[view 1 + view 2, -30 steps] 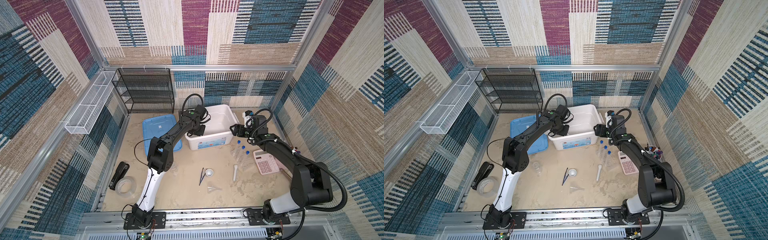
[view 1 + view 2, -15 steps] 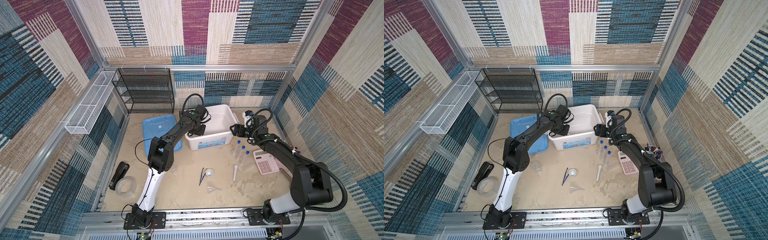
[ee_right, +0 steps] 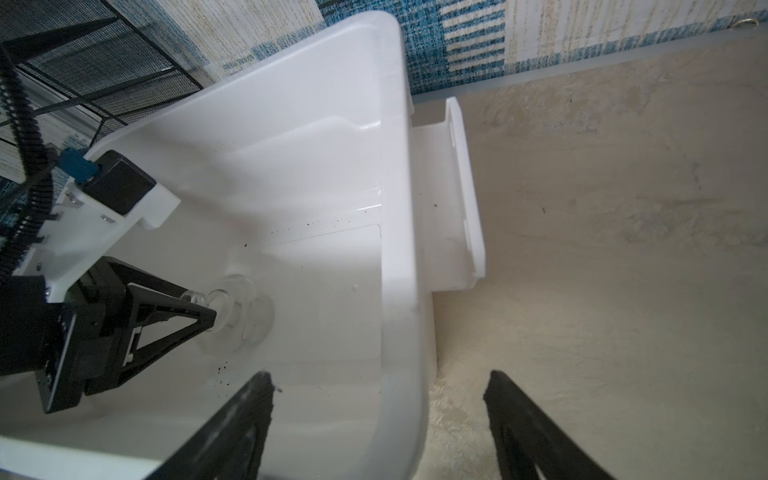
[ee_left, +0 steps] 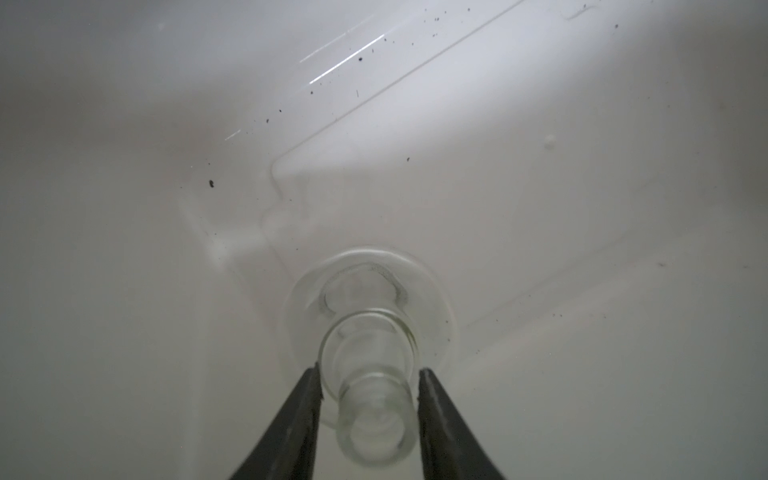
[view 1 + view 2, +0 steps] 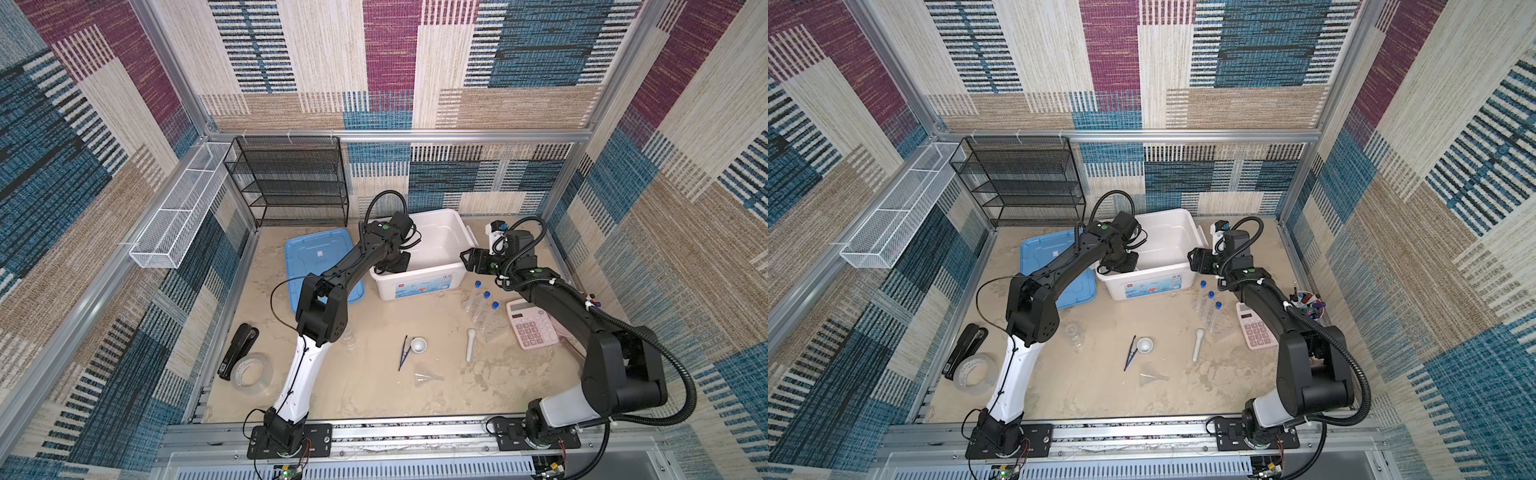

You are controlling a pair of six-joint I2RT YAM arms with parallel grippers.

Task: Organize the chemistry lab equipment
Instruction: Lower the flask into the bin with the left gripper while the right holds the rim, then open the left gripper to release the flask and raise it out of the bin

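Sandy-beige and mottled, the bench (image 5: 365, 399) sat inside an aluminium frame (image 5: 395, 135), walled round with woven panels (image 5: 390, 62) in blue, maroon and cream. Against the back wall stood a black mesh shelf (image 5: 291, 183), and a white wire basket (image 5: 178, 216) hung along the left wall. A blue lid (image 5: 316, 257) lay flat beside the white bin (image 5: 419, 286) at the rear middle of the bench.

You had the left fingers (image 4: 301, 415) down inside that bin, parted on either side of the neck of the clear glass flask (image 4: 370, 324). The flask stood upright on the bin's speckled floor. The fingers appeared just clear of the glass, though the close view made contact hard to rule out. Your right fingers (image 3: 245, 415) stood wide apart with nothing between them, by the bin's right-hand wall.

Out on the open bench, three blue-capped test tubes (image 5: 482, 307) sat near the pink calculator (image 5: 532, 328). The pestle (image 5: 470, 344), small white mortar (image 5: 418, 344), dark blue tweezers (image 5: 403, 353) and funnel (image 5: 426, 377) were loosely grouped nearer the front, the tweezers just beside the mortar. A black stapler (image 5: 239, 351) and a roll of clear tape (image 5: 251, 374) sat at the front left.
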